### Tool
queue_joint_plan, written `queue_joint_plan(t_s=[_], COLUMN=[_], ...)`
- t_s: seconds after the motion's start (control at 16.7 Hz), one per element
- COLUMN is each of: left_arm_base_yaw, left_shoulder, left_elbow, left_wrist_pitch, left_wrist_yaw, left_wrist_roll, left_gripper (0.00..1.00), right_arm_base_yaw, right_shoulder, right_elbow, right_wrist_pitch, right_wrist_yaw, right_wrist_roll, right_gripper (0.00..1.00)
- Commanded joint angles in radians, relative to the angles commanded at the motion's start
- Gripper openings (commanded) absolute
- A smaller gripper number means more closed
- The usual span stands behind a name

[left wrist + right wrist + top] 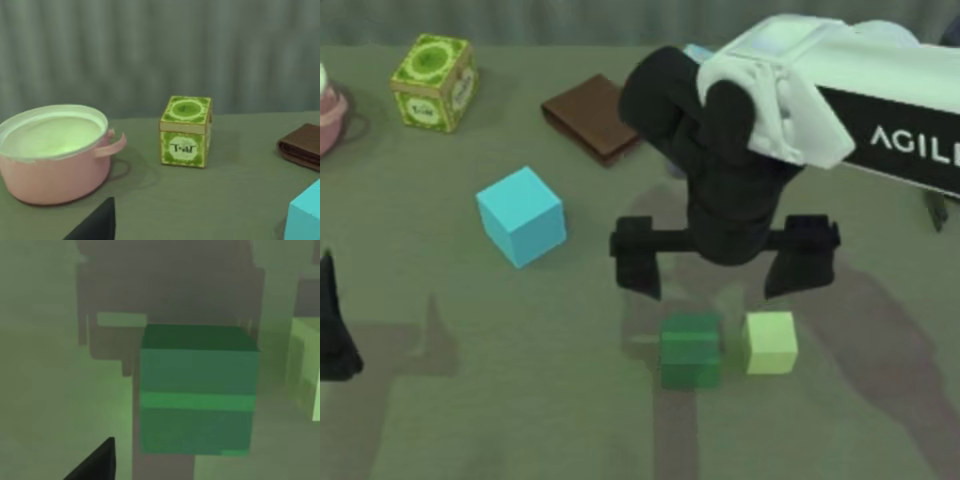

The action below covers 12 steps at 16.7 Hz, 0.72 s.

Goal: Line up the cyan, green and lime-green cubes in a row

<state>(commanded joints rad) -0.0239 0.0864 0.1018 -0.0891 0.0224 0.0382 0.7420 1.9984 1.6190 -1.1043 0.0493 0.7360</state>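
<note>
Your right gripper (724,262) hangs with its black fingers spread wide, holding nothing, above the dark green matte cube (690,348), which sits just left of the small pale lime-green cube (770,342). The large bright cyan cube (521,215) stands well apart to the left. Behind it you have a patterned yellow-green box (434,82), a brown wallet (590,117) and a pink pot (52,152). Your left gripper (334,320) is parked at the left edge; you cannot tell its finger state.

Right hand (724,262) mid-table, fingers spread wide; left hand (334,330) parked at left edge.
</note>
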Motion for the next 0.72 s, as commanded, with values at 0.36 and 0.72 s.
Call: queue_joint_plan(t_s=[0.36, 0.72], left_arm_base_yaw=[-0.118, -0.221], left_shoulder=[0.427, 1.156], left_elbow=[0.427, 0.993], left_wrist_pitch=[-0.362, -0.826], left_wrist_yaw=[0.045, 0.063], left_wrist_roll=[0.132, 0.286], left_gripper=[1.00, 1.00], right_arm_base_yaw=[-0.157, -0.385], right_shoulder=[-0.440, -1.083], right_elbow=[-0.317, -0.815], right_wrist_pitch=[0.198, 0.491], right_wrist_yaw=[0.085, 0.125], right_wrist_roll=[-0.181, -0.420], right_gripper=[1.00, 1.00])
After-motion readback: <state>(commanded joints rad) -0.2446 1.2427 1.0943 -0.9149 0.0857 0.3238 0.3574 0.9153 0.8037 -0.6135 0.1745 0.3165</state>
